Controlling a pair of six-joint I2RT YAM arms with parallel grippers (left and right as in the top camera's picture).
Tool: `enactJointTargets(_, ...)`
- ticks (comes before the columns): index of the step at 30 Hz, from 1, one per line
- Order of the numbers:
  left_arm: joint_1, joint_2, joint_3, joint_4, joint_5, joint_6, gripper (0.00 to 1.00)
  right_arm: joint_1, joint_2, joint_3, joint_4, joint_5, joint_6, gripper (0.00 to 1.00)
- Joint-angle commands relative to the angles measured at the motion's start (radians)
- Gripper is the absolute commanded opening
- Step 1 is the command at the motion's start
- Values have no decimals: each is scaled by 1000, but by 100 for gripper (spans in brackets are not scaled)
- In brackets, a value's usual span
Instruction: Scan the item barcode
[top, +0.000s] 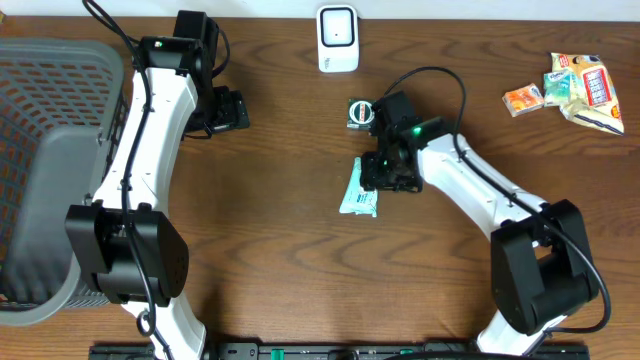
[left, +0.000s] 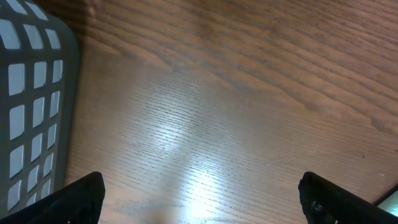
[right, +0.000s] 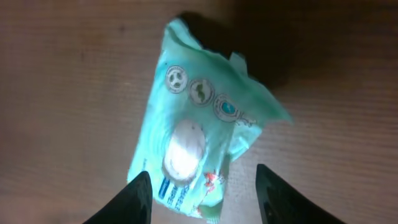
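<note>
My right gripper (right: 202, 174) hangs straight over the teal packet (right: 199, 118), jaws half apart, one to each side of its lower end and closed on nothing; the packet lies flat on the table (top: 300, 280), crumpled, with its printed face and three round badges turned up. I judge I'm set this way to pinch it across its narrow width, since a limp film pouch lifts best from the edges. I can't pick out a barcode on the face that shows. Just beyond my wrist sits a small dark square item (top: 360, 112), near but apart from the packet. Farther on, at the table's back edge, stands the white scanner (top: 338, 38), so the packet must travel there with its code toward it. My left gripper (left: 200, 180) is spread wide over bare wood, empty, beside the grey basket (top: 40, 120), likely parked out of the way. A few snack packets (top: 580, 85) wait at the far right. My right arm reaches forward and inward, elbow bent, wrist pitched down; the left stretches up along the basket.
</note>
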Motion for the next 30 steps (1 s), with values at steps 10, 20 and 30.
enactJointTargets(10,3,-2,-10,-3,-13,16,98,27,-2,-166,167,39,142,49)
enactJointTargets(20,3,-2,-10,-3,-13,16,98,20,-4,-194,286,-67,132,1)
enactJointTargets(30,3,-2,-10,-3,-13,16,98,-89,-14,-20,273,-269,44,1)
